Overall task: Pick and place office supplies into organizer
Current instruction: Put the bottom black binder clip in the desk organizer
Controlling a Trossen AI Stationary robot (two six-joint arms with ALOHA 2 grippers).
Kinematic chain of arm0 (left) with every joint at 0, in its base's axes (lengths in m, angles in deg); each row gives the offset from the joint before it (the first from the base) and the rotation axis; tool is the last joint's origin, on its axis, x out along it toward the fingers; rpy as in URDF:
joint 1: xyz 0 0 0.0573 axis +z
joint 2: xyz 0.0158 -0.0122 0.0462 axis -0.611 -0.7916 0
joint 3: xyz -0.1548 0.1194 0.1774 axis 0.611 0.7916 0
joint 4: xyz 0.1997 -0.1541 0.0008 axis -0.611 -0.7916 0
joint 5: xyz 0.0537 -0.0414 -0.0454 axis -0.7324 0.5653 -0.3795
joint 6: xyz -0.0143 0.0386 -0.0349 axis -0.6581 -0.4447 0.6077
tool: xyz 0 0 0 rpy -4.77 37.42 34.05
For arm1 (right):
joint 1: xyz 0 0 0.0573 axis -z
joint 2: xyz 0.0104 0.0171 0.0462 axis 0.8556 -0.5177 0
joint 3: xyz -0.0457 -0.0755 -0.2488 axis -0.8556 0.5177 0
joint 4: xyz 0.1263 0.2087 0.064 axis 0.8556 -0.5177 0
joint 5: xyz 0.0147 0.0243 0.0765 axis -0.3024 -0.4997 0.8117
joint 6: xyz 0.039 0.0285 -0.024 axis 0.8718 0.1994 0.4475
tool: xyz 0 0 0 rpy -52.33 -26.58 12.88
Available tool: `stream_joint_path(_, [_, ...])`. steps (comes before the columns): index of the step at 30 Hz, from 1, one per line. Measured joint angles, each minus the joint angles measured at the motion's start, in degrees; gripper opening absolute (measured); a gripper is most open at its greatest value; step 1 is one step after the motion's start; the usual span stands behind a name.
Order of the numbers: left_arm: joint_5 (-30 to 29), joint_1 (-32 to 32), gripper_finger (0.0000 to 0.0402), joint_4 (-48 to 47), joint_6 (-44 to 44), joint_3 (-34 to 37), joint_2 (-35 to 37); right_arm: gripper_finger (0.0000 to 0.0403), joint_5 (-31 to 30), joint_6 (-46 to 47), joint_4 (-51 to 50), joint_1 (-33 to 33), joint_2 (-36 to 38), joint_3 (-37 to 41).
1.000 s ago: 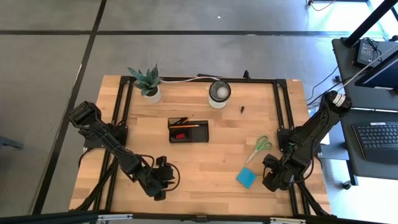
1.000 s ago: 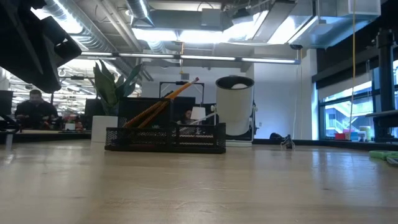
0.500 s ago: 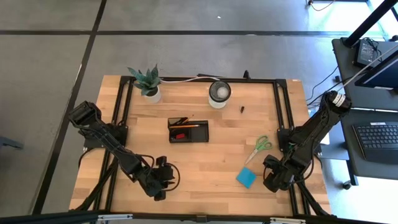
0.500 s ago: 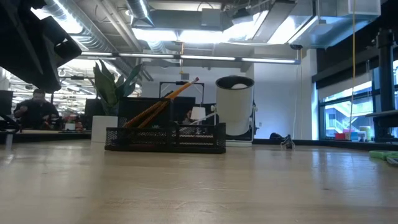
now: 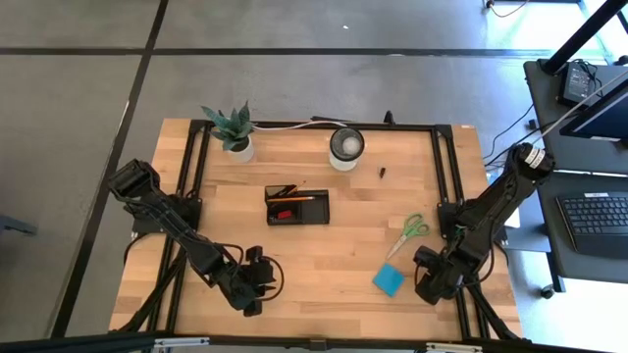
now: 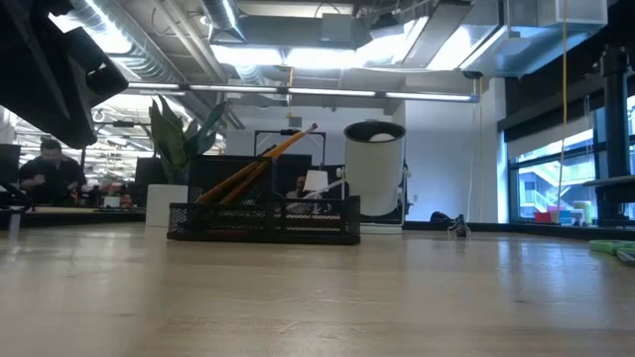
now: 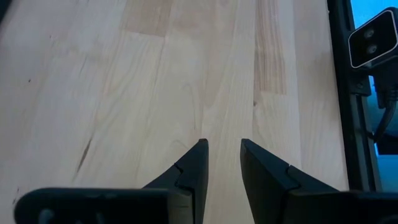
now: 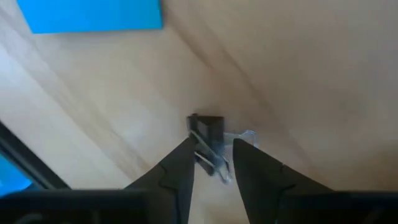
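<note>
Across the wooden table (image 5: 334,265) the two dark arms sit at the near edge, the left arm folded low at the near left with its gripper (image 7: 222,155) over bare wood, fingers slightly apart and holding nothing; it appears to be waiting. At mid-table stands the organizer (image 5: 296,206), already holding orange pencils (image 6: 253,167) that lean out over its wall and a red eraser (image 5: 284,213). Well to its right lie the green-handled scissors (image 5: 408,233), and nearer the front edge the blue sticky-note pad (image 5: 388,280). Just beside the pad is the right gripper (image 8: 213,163), down at the table's near right corner. Its wrist view shows a small black binder clip (image 8: 207,134) with silver wire arms lying between the fingertips, which stand a little apart on either side of it and are not visibly clamped. A second tiny black clip (image 5: 382,173) lies far off near the white-rimmed cup (image 5: 345,145).

The step in hand looks like the grasp of the binder clip. The next move likely calls for pinching it squarely, since it is small and could slip, then lifting and carrying it to the organizer.
</note>
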Motion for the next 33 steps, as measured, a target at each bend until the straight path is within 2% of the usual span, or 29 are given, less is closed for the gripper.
stream_joint_path(6, [0.0, 0.0, 0.0086, 0.0, 0.6, 0.0, 0.0, 0.0107, 0.0, 0.0, 3.8, 0.0, 0.0, 2.7])
stream_joint_path(19, [-0.2, 0.7, 0.0086, 0.0, 0.5, 0.0, 0.0, 0.0026, 2.0, -0.4, 4.6, 0.0, 0.2, 2.8])
stream_joint_path(27, [-0.2, 1.0, 0.0086, 0.0, 0.5, 0.0, 0.0, 0.0013, 2.1, -0.4, 4.6, 0.0, 0.2, 2.3])
stream_joint_path(33, [-0.2, 1.0, 0.0086, 0.0, -0.6, 0.0, 0.0, 0.0009, -0.2, -3.0, 0.5, 0.0, -0.1, -2.9])
